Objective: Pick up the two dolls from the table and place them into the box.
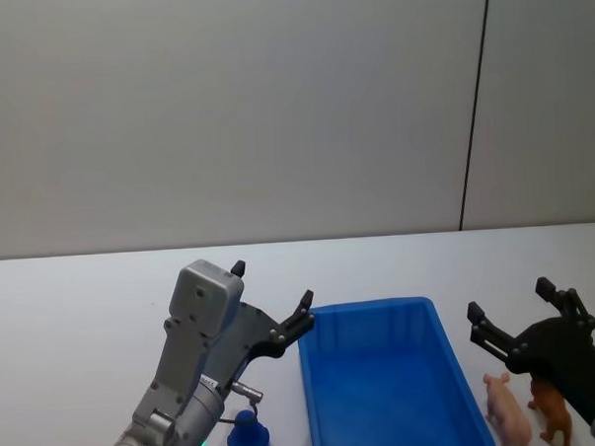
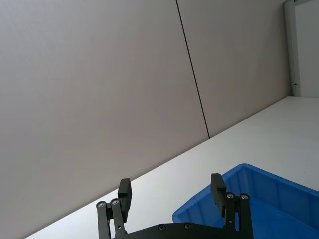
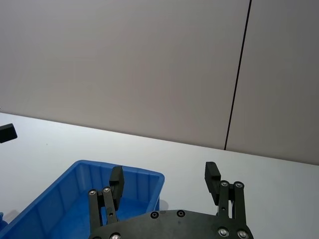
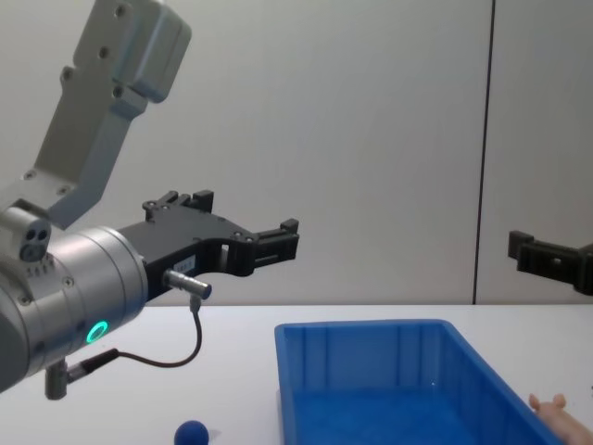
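Blue ball [image 1: 248, 439] left of box [image 1: 384, 397] | right gripper [image 1: 510, 299] near pink doll [image 1: 508, 416], brown doll [image 1: 552, 409]

I count two dolls at lower right, pink doll [image 1: 507, 407] and brown doll [image 1: 553, 409]; one box [image 1: 370, 306]; one dark-blue ball [image 1: 248, 437]; two of mine, left pincer [image 1: 272, 283] and right pincer [image 1: 508, 298].

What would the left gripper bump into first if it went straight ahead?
Probably nothing close: the left gripper hangs higher than the box and points over the table toward the back wall. Depth is hard to judge.
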